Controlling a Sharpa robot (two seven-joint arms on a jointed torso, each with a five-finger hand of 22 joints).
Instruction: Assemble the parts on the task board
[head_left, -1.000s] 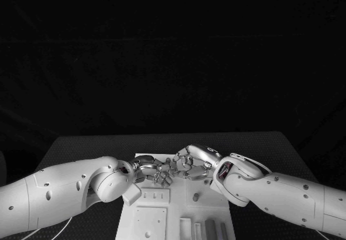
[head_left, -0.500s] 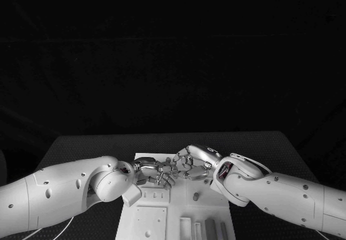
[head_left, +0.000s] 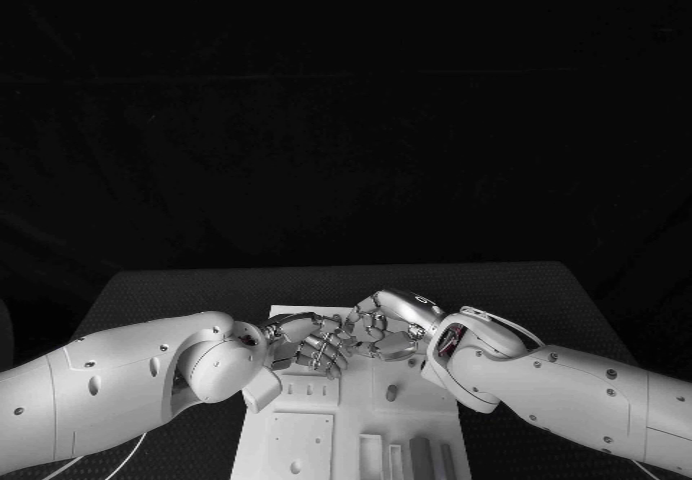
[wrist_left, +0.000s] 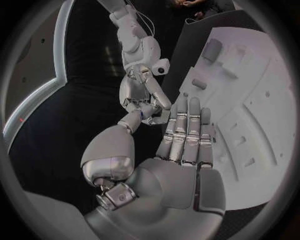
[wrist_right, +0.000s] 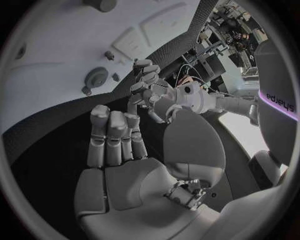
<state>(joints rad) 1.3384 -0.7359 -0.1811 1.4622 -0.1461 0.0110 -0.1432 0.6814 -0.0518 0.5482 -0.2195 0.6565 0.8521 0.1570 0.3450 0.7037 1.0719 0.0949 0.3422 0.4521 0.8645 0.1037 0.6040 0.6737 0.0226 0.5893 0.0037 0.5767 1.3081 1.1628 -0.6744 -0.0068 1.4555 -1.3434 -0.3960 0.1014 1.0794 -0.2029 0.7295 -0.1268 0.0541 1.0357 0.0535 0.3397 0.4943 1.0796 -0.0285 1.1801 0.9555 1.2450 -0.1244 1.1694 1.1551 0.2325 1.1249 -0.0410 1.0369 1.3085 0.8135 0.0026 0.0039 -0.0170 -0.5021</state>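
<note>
Meeting over the far end of the task board (head_left: 346, 420), lower centre of the head view, left hand (head_left: 303, 342) and right hand (head_left: 378, 328) sit close together, fingertips nearly touching; can't tell if they make contact. Both arms block much of the board's far half from above.

Other things: black table (head_left: 159, 295) under the board, dark backdrop across the upper half of the frame. Board's near end, bottom centre of the head view, has recessed slots and a couple of dark upright parts (head_left: 421, 458); too small to say more. A small dark oval piece (head_left: 391, 394) sits on the board just below the right wrist.

Fingers, left wrist view: left hand's fingers (wrist_left: 187, 127) lie straight and side by side, thumb out to the side, nothing visible in the palm. Board (wrist_left: 250, 110) is at the right of that circle w/ raised pieces toward upper right. Right hand (wrist_left: 145, 107) appears beyond the thumb, fingers curled; can't tell if it's pinching anything.

Right wrist view: right hand's fingers (wrist_right: 115, 132) bent forward, close together, thumb apart, palm bare. Left hand (wrist_right: 153, 95) beyond, fingers raised, loosely spread. Board (wrist_right: 81, 45) at upper left w/ a round piece (wrist_right: 97, 77) near its edge.
</note>
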